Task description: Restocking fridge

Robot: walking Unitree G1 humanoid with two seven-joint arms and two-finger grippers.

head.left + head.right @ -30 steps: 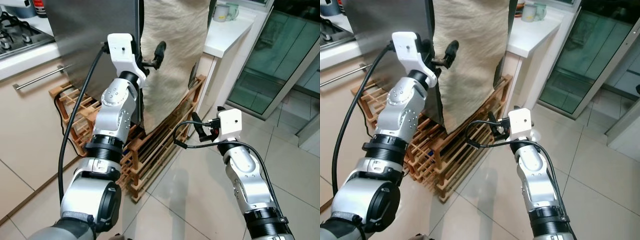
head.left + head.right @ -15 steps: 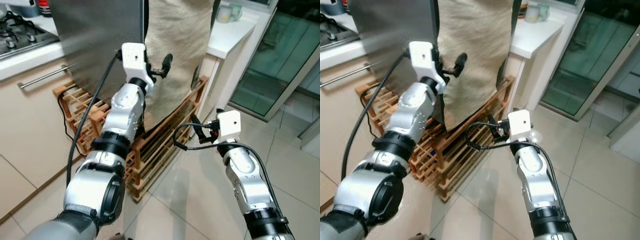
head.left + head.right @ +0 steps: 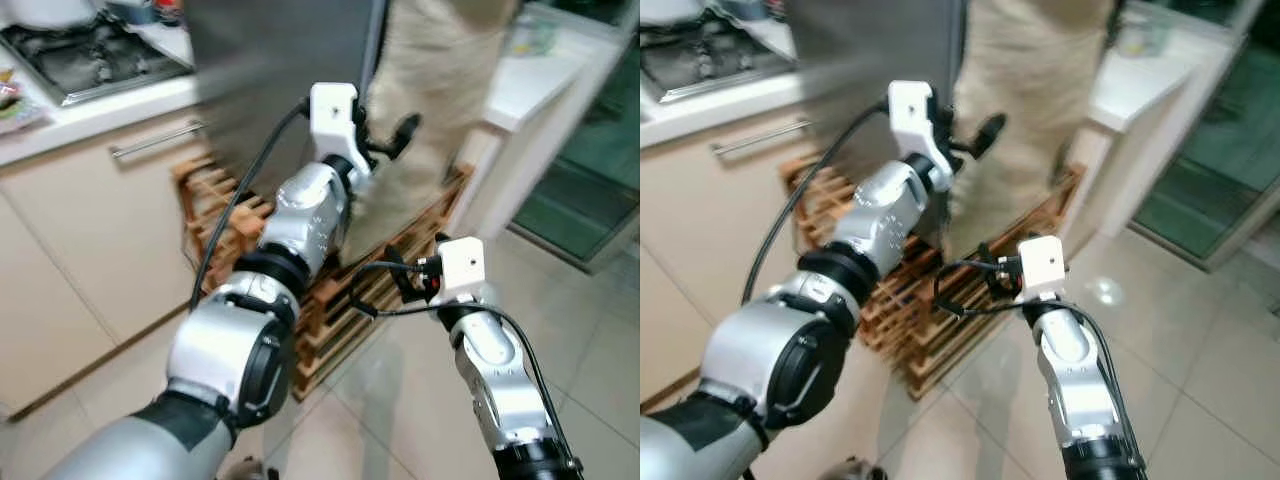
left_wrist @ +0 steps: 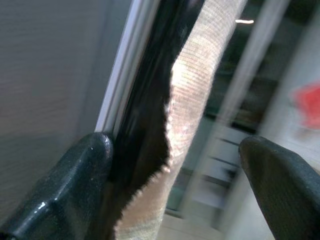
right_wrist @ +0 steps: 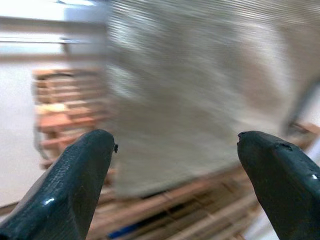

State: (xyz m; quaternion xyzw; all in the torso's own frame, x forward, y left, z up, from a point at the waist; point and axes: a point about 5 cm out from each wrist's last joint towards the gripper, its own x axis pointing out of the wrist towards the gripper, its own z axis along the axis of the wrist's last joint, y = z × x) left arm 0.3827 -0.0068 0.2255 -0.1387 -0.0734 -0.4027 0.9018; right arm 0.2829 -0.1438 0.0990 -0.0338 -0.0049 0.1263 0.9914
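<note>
The left gripper is raised with its fingers spread apart, one finger against the black edge of the grey fridge and the other out past the hanging beige cloth, whose frayed edge passes between them. The right gripper is held lower, fingers also wide apart and holding nothing, pointing at the cloth with the wooden rack below and beyond it. The fridge stands just ahead of the left gripper, over the rack, with a white counter and drawer handle off to that gripper's left.
</note>
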